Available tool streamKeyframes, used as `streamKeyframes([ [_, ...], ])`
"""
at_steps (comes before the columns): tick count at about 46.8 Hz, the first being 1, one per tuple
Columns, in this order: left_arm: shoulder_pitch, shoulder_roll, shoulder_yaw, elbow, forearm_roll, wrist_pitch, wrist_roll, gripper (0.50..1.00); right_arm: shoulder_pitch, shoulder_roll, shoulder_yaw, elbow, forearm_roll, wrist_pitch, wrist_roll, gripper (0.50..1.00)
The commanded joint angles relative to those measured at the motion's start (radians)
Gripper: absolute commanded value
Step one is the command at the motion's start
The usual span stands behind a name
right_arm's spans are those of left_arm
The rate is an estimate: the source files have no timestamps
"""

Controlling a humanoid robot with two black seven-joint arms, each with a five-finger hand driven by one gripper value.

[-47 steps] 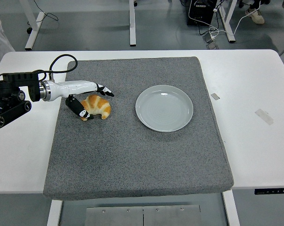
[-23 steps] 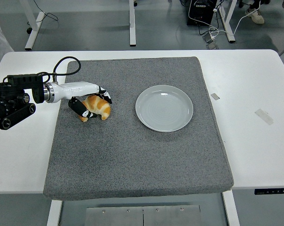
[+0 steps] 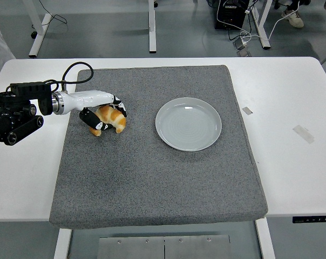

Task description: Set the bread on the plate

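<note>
A golden croissant-shaped bread sits at the left of the grey mat. My left hand comes in from the left edge and its fingers curl around the bread, thumb below and fingers over the top. The bread looks tilted and slightly lifted at one end. An empty pale grey plate lies on the mat to the right of the bread, about a hand's length away. My right arm is out of view.
The mat covers about half of the white table. Two small pieces of tape lie on the table at the right. A black cable loops above my left forearm.
My left hand's fingers have closed around the bread. The hand and bread have barely moved, and the bread has tilted.
</note>
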Motion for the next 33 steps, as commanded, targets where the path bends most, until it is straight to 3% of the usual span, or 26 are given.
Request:
streamKeyframes([
  [1,-0.004,0.000,0.001,-0.001,-0.010,0.000,-0.001,0.519,0.000,0.000,0.000,0.002,0.000,0.000,0.000,1.000],
  [16,-0.070,0.002,0.000,-0.001,-0.055,-0.015,-0.001,0.519,0.000,0.000,0.002,0.002,0.000,0.000,0.000,1.000],
  [33,-0.234,0.005,-0.002,-0.003,-0.136,-0.115,-0.001,0.521,0.003,0.000,0.000,0.002,0.000,0.000,0.000,1.000],
])
